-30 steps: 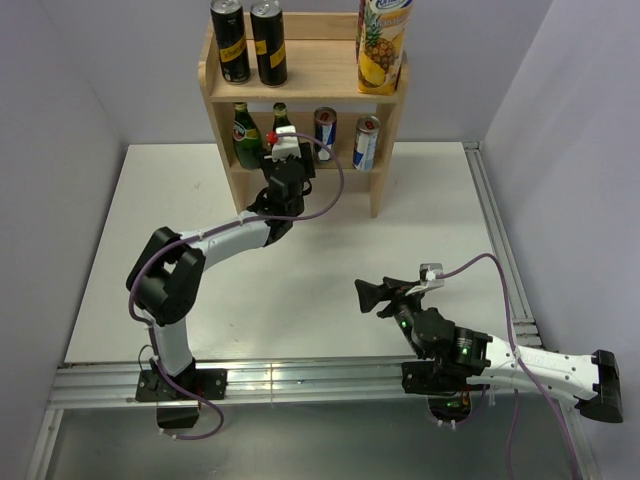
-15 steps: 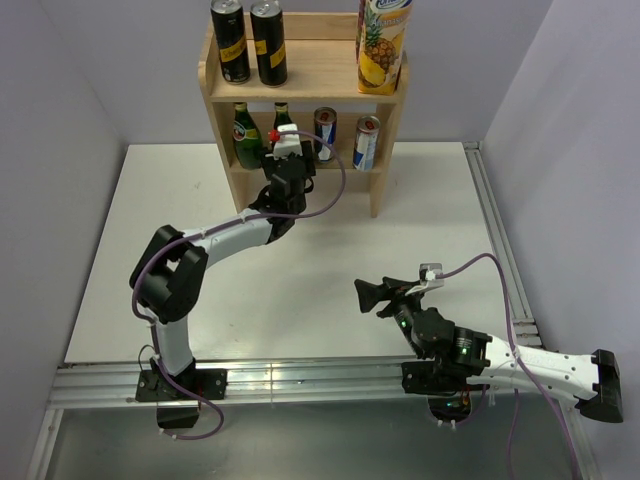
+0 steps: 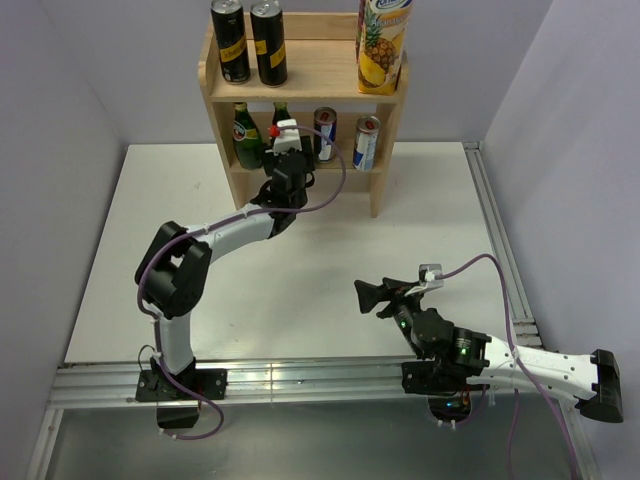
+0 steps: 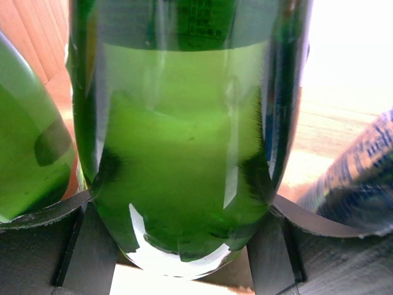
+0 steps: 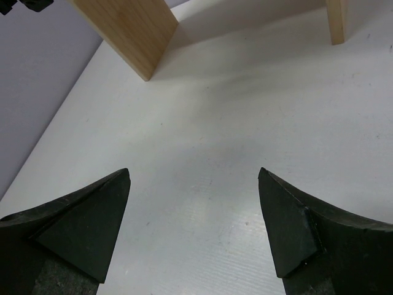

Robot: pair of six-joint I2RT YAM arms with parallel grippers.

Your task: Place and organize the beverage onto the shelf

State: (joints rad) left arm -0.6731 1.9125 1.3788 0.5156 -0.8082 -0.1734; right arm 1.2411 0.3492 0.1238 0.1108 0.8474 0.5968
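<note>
- The top view shows the shelf standing at the far edge of the table, close to the back wall. Its top board carries two black cans at the left and a pineapple juice carton at the right corner.
- The lower tier holds, from the left, a neighbouring bottle, the green bottle, a red-and-blue can and a silver can.
- The left arm reaches into that tier from the front. From above, its wrist covers the green bottle's body, so only the neck shows and the grip cannot be judged there.
- The left wrist view settles it: the left jaws are partly closed on the green bottle, with a dark finger against each side low on the glass.
- In that same view, the neighbouring bottle is just beside it on the left. The red-and-blue can is a blurred blue edge near on the right, with a strip of shelf wood between.
- The right wrist view shows the right jaws spread wide and holding nothing, fingers over bare table, the shelf's side panel ahead.
- From above, the right arm lies low near the front right corner, well apart from the shelf, with open table between the arms.
- A metal rail lines the near edge, and walls stand close on both sides.
</note>
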